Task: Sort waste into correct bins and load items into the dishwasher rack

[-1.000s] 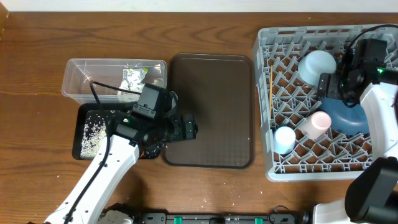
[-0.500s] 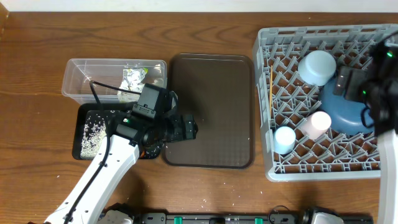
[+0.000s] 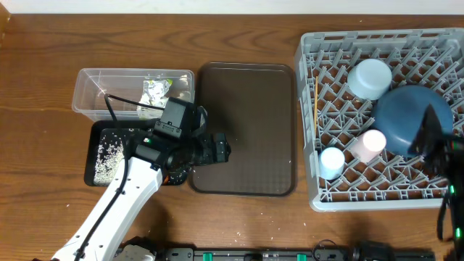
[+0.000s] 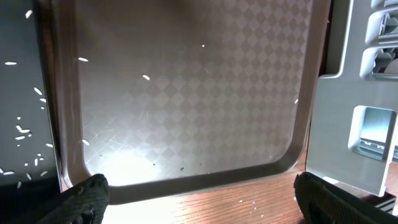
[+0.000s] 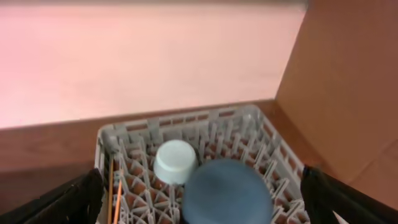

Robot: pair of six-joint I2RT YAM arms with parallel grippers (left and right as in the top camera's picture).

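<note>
The grey dishwasher rack point(image 3: 312, 109) at the right holds an upturned white-blue bowl point(image 3: 369, 78), a blue plate point(image 3: 402, 116), a pink cup point(image 3: 373, 143), a light blue cup point(image 3: 332, 161) and chopsticks point(image 3: 316, 94). My right gripper point(image 3: 429, 136) hangs open and empty above the rack's near right side. In the right wrist view it point(image 5: 202, 199) looks nearly level across the rack at bowl point(image 5: 176, 162), plate and the wall behind. The clear tub point(image 3: 94, 90) holds tissue and a wrapper point(image 3: 154, 90). Rice lies in the black tray point(image 3: 109, 152). My left gripper point(image 3: 217, 148) stands open and empty over the brown tray's left edge.
The dark brown serving tray point(image 3: 246, 130) lies between the bins and the rack, with a few rice grains on it point(image 4: 145, 77). More stray grains dot the wooden table point(image 4: 249, 202) in front of it. The rack's wall point(image 4: 348, 124) stands close to the right of the left gripper.
My right arm has pulled back from over the rack towards the near right, uncovering the blue plate. The left arm has not moved.
</note>
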